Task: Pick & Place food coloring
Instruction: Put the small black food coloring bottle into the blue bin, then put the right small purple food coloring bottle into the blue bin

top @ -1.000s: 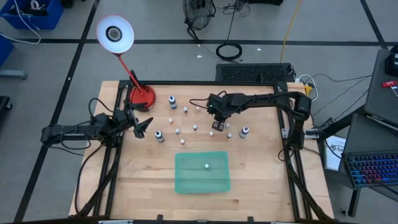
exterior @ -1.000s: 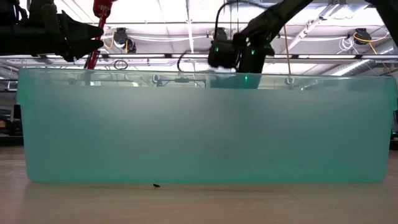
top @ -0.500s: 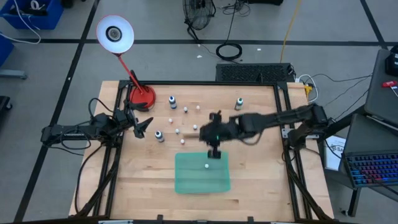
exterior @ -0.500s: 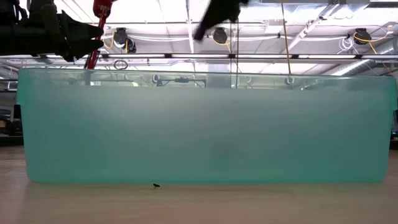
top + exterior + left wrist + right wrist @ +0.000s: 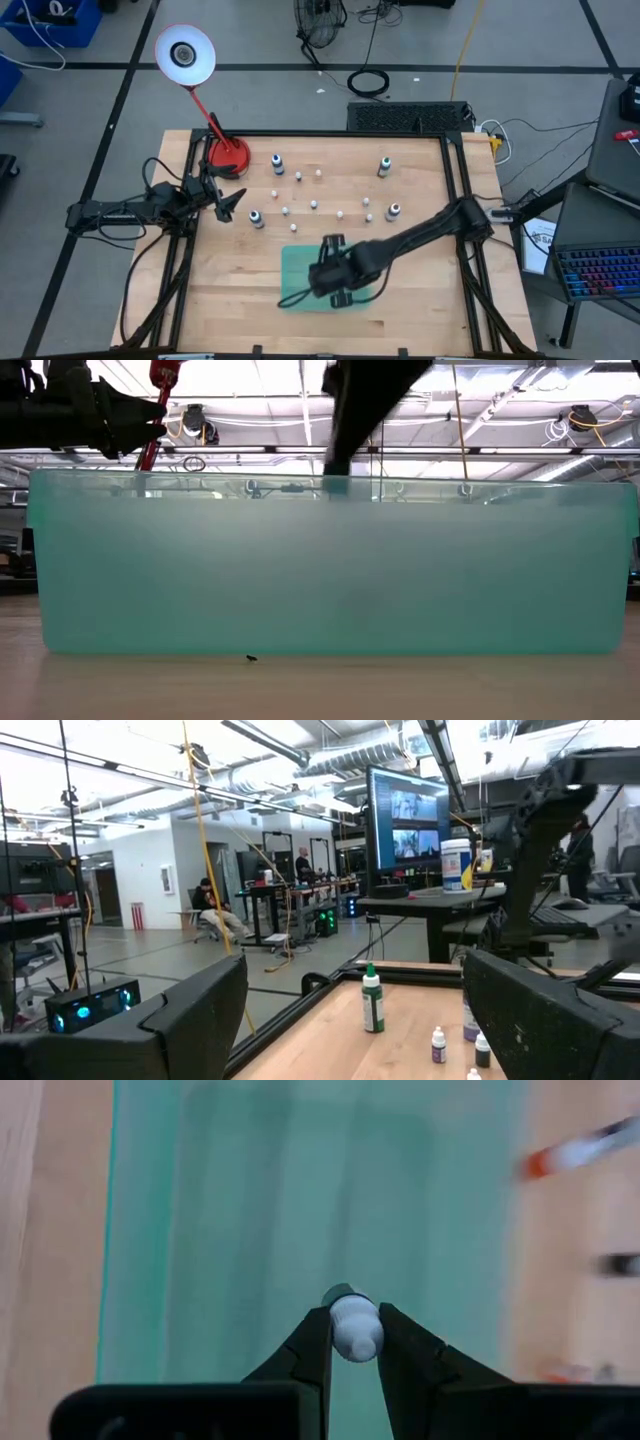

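Floor: grey, with dark lines.
Table: light wood, black frame.
Lamp: red base, white round head.
Ceiling: pipes and bright lights.
Desk behind: monitor on it.

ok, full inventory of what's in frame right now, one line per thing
green bin: 1, translucent teal, near middle of table
food coloring bottles: four standing, white caps, dark bodies, far half of table; one more held over the bin
small bottles: several, white caps, scattered mid-table
desk lamp: 1, red base, white shade, far left corner
table: 1, light wood, black frame
left gripper: open, waiting at left edge
right gripper: shut on a bottle, over the bin
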Controlling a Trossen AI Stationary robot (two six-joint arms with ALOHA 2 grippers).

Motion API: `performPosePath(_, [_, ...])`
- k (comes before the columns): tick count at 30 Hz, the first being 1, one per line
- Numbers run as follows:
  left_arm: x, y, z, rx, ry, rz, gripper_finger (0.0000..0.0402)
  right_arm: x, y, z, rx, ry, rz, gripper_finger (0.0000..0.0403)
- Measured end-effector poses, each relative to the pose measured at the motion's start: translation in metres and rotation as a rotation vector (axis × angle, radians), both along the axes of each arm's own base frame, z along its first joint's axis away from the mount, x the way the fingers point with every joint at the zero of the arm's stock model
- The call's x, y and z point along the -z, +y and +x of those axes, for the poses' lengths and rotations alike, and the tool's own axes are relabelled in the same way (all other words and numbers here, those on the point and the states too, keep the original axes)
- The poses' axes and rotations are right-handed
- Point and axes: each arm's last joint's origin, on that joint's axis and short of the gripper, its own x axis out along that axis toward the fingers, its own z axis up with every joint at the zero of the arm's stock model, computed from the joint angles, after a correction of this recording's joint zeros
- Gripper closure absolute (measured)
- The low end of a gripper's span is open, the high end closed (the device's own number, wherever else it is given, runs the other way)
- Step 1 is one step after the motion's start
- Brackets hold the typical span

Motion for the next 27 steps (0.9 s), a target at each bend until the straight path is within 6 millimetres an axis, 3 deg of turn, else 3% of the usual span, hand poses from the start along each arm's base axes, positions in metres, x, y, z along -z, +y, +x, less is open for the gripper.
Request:
performPosePath(4, [0.000, 0.000, 0.000, 0.000, -0.001, 0.000, 0.0036, 0.035, 0.012, 0.004, -0.001, 0.107, 0.042, 0.0357])
performPosePath(8, [0.000, 0.000, 0.000, 0.000, -0.001, 0.000, 0.0036, 0.052, 0.017, 0.004, 0.000, 0.172, 0.052, 0.0357])
performPosePath(17, [0.000, 0.000, 0.000, 0.000, 0.000, 0.000, 0.0036, 0.061, 0.017, 0.003, 0.029, 0.197, 0.051, 0.0357])
performPosePath(24, [0.000, 0.000, 0.000, 0.000, -0.001, 0.000, 0.0036, 0.067, 0.017, 0.000, 0.040, 0.233, 0.091, 0.0270])
performPosePath(27, [0.000, 0.000, 0.000, 0.000, -0.001, 0.000, 0.0036, 0.065, 0.017, 0.001, 0.049, 0.225, 0.097, 0.0252])
